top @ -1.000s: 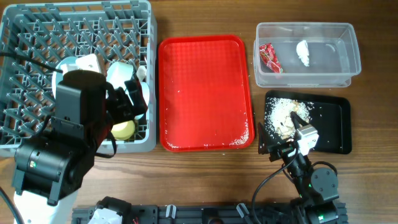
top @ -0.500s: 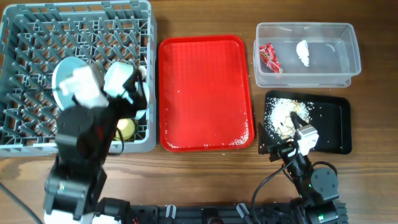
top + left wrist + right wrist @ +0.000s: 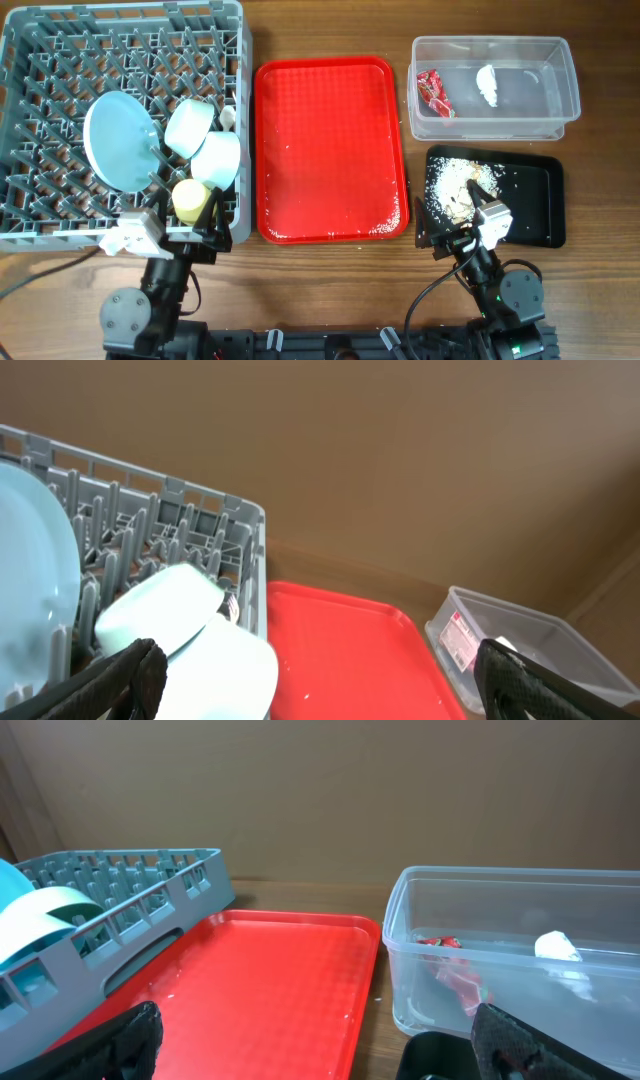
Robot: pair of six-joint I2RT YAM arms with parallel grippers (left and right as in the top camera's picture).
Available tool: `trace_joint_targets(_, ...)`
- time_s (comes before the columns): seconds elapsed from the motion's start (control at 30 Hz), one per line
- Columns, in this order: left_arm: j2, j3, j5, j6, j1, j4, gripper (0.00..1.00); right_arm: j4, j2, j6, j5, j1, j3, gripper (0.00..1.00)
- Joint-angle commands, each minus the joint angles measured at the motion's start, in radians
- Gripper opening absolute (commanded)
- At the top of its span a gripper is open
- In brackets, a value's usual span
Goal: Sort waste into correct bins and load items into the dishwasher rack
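Note:
The grey dishwasher rack (image 3: 40,60) holds a pale-blue plate (image 3: 118,140) standing on edge, two pale bowls (image 3: 190,125) (image 3: 218,160) and a yellow cup (image 3: 190,200). The clear tub (image 3: 545,115) holds the red wrapper (image 3: 435,92) and the white tissue (image 3: 488,85). The black tray (image 3: 535,200) holds rice scraps (image 3: 455,185). My left gripper (image 3: 180,232) (image 3: 325,680) is open and empty at the rack's near edge. My right gripper (image 3: 462,228) (image 3: 320,1045) is open and empty at the black tray's near left corner. I cannot make out the fork and spoon.
The red serving tray (image 3: 330,150) lies between the rack and the bins, with a few specks on it. It also shows in the left wrist view (image 3: 350,650) and the right wrist view (image 3: 260,980). Bare wood runs along the table's near edge.
My left arm has pulled back from over the rack to the rack's near edge, uncovering the plate, bowls and cup. The right arm has not moved.

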Motion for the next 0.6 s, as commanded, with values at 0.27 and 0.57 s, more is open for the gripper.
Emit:
trace_joint_targets(0.27,-0.058,-0.283,0.019,0.019,0.0,0.129,1.0,0.003,-0.01,0.008,-0.008,-0.004,-0.002,1.0)
trace_joint_targets(0.57,-0.058,-0.298,0.019,0.016,-0.02,0.169,1.0,0.003,-0.01,0.008,-0.008,-0.004,-0.002,1.0)
